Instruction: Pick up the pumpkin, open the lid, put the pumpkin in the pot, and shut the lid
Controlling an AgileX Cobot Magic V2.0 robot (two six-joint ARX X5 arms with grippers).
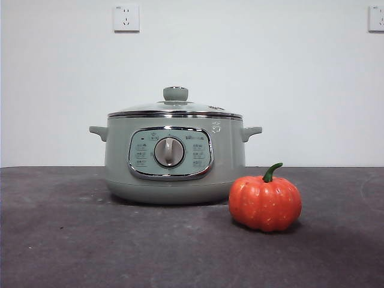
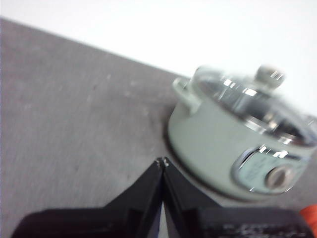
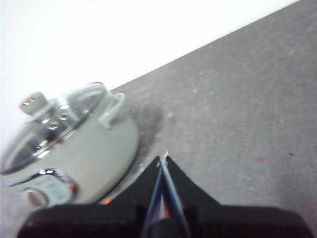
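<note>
The orange pumpkin [image 1: 264, 203] with a green stem stands on the dark table, in front of the pot's right side. The sage-green pot [image 1: 174, 157] sits mid-table with the glass lid [image 1: 175, 107] resting on it, knob up. In the left wrist view my left gripper [image 2: 162, 162] is shut and empty, held above the table beside the pot [image 2: 233, 144]; a sliver of the pumpkin [image 2: 310, 214] shows at the edge. My right gripper [image 3: 163, 158] is also shut and empty, off to the other side of the pot [image 3: 74, 153]. Neither arm appears in the front view.
The dark grey table [image 1: 90, 240] stretches bare on both sides of the pot. A white wall stands behind, with a socket [image 1: 126, 18] at upper left and another [image 1: 377, 18] at the upper right edge.
</note>
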